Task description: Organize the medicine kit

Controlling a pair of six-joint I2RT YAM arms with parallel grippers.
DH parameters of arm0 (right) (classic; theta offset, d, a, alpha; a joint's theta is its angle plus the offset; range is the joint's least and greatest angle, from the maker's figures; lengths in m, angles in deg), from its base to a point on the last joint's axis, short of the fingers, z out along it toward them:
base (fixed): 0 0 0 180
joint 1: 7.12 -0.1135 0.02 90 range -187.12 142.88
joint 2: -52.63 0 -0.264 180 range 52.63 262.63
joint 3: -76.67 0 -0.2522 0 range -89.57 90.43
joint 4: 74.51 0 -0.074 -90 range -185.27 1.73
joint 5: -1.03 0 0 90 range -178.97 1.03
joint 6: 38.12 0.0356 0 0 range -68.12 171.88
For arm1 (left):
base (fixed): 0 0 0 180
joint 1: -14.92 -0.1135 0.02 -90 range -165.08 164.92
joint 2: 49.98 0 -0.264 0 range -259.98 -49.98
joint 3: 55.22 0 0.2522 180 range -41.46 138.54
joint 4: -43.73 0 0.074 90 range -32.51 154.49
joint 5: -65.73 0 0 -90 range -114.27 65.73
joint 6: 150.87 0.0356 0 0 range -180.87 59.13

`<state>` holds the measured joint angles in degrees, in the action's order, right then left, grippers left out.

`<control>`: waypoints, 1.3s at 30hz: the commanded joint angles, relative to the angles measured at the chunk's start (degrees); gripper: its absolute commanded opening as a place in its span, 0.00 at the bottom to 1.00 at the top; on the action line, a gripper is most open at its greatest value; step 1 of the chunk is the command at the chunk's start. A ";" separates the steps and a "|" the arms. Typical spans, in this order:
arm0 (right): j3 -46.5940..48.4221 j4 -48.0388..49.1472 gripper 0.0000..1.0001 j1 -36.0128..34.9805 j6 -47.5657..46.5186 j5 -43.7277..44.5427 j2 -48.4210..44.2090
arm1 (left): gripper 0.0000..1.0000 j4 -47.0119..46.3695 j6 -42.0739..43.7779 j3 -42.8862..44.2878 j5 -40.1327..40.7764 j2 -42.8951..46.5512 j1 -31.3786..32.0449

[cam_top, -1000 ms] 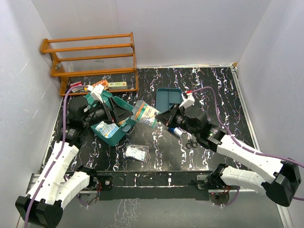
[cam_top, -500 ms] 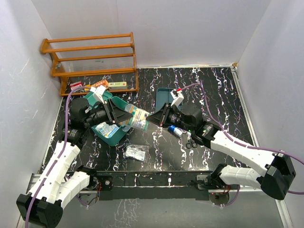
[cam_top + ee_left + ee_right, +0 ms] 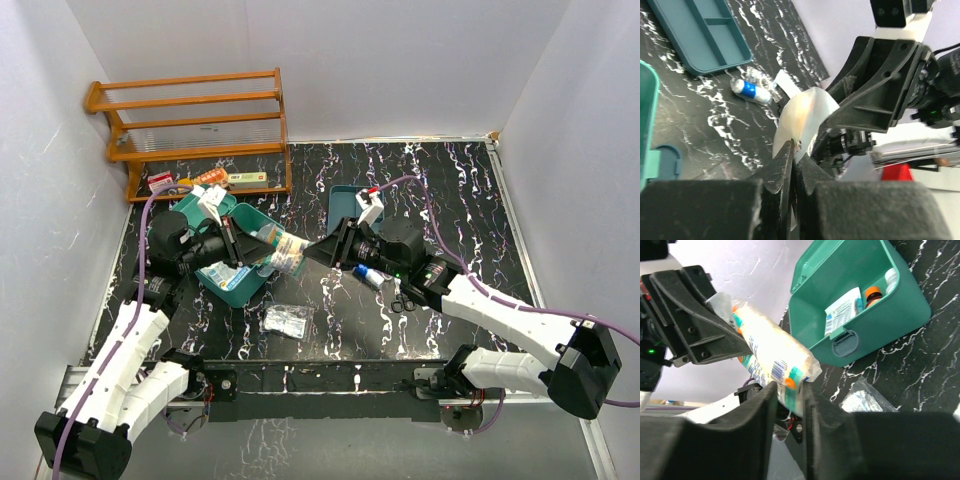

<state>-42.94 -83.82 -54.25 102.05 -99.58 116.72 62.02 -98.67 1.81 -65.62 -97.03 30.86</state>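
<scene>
Top external view shows the left gripper [image 3: 262, 251] pinching the clear packet [image 3: 288, 250] just beside the open medicine kit [image 3: 256, 284], the right gripper [image 3: 314, 254] around its other end, tight or loose I cannot tell, so right should let go fully before left pulls.
</scene>
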 commanded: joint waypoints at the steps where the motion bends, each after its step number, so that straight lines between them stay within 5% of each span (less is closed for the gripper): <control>1: 1.92 -3.27 0.39 -0.13 -0.68 3.62 -0.70 | 0.00 7.66 12.71 4.91 2.57 1.35 -0.01; 12: 2.06 -14.28 0.49 -0.06 0.36 14.88 -2.53 | 0.00 30.15 35.81 17.17 21.49 -2.07 -0.04; 18: 4.61 -20.71 0.48 0.24 -0.91 18.36 0.92 | 0.00 34.37 38.14 19.73 36.28 -5.17 -0.08; 27: 6.44 -24.04 0.45 4.07 -10.17 24.64 8.36 | 0.00 37.46 41.98 20.50 32.93 -10.75 -0.36; 39: 11.49 -23.67 0.40 8.91 -25.55 21.60 21.72 | 0.00 42.82 40.14 25.18 24.36 -25.01 -1.90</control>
<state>-35.35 -109.06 -45.42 83.17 -78.38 137.62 100.12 -58.52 24.82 -38.30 -120.85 29.60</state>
